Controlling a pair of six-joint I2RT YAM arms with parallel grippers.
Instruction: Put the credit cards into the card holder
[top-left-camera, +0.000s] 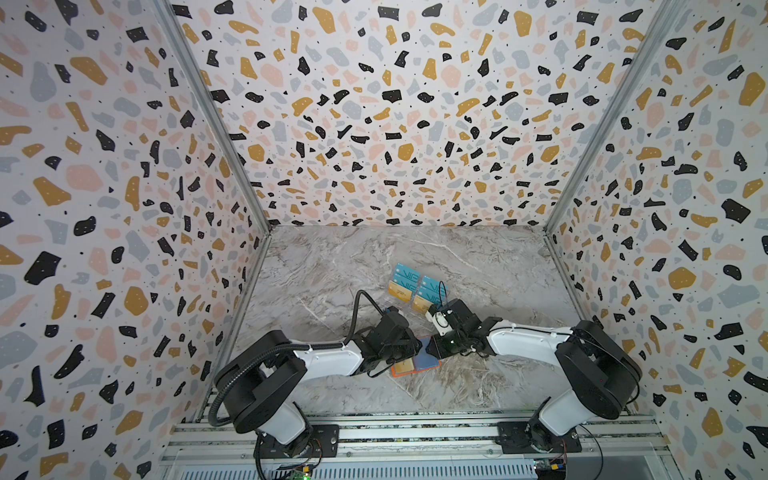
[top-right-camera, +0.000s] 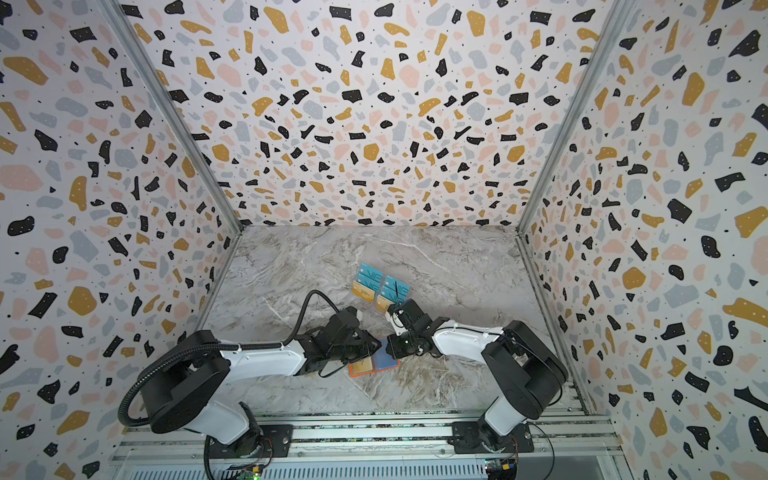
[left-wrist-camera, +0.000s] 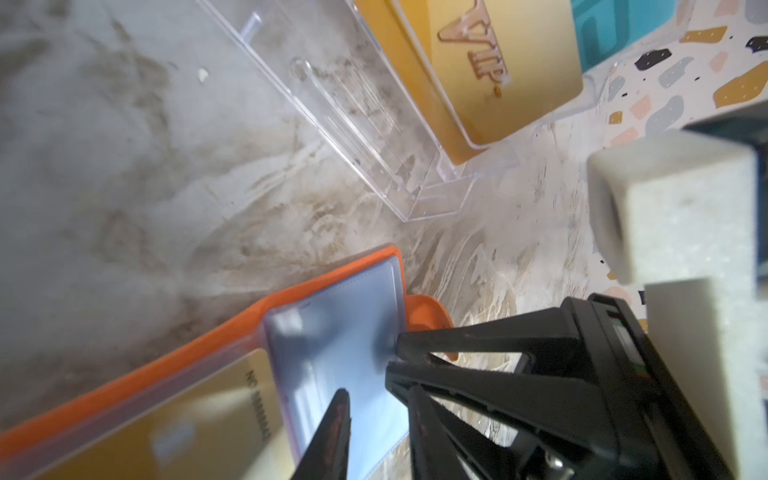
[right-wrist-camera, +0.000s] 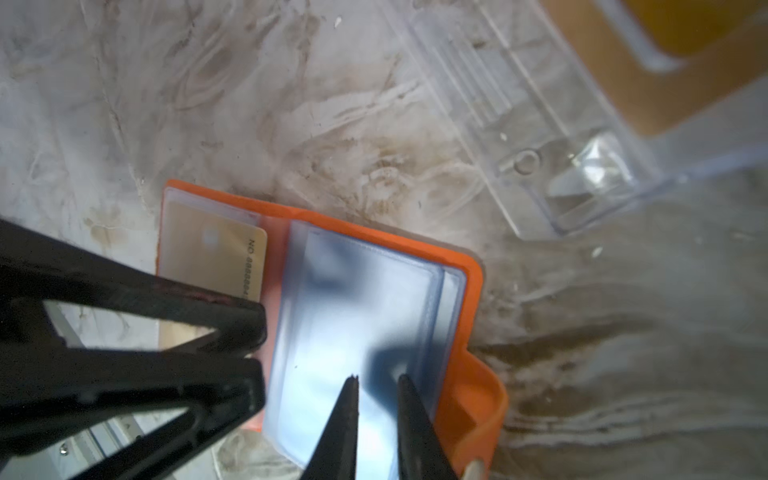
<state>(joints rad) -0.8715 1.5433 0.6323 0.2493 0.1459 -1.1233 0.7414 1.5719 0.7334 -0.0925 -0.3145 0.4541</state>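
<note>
Orange and leather-like, the card holder (right-wrist-camera: 471, 299) lies opened flat on the marble table (top-left-camera: 478, 270), directly under both tools. Its clear sleeves face up, so their mouths can be reached.

The left gripper (right-wrist-camera: 262, 345) hovers low over the fold. Its 2 fingers are slightly spread, with nothing seen clamped between them. Placed there, I judge, it can press the holder down and stop it sliding or folding shut while the other arm works. Just to one side of its tips, 1 gold card (right-wrist-camera: 216, 249) already sits in a sleeve. On the other side of its tips lies the stack of bluish sleeves (right-wrist-camera: 357, 307).

The right gripper (right-wrist-camera: 377, 380) reaches in over that stack from the snap-tab edge, facing the left one. Its jaws stand close together with only a thin gap. Whether they nip a sleeve's edge or a card I cannot tell, since the plastic there is blurred. The blue tint may be a teal card inside, but that too is unclear. A pinch at that outer edge would serve to lift or steady 1 sleeve for loading.

Beyond both grippers' tips, apart from the holder, the transparent rack (left-wrist-camera: 353, 124) props the remaining credit cards (top-left-camera: 432, 286), teal and gold. They sit tilted in tiers, which leaves their upper edges free for gripping.
</note>
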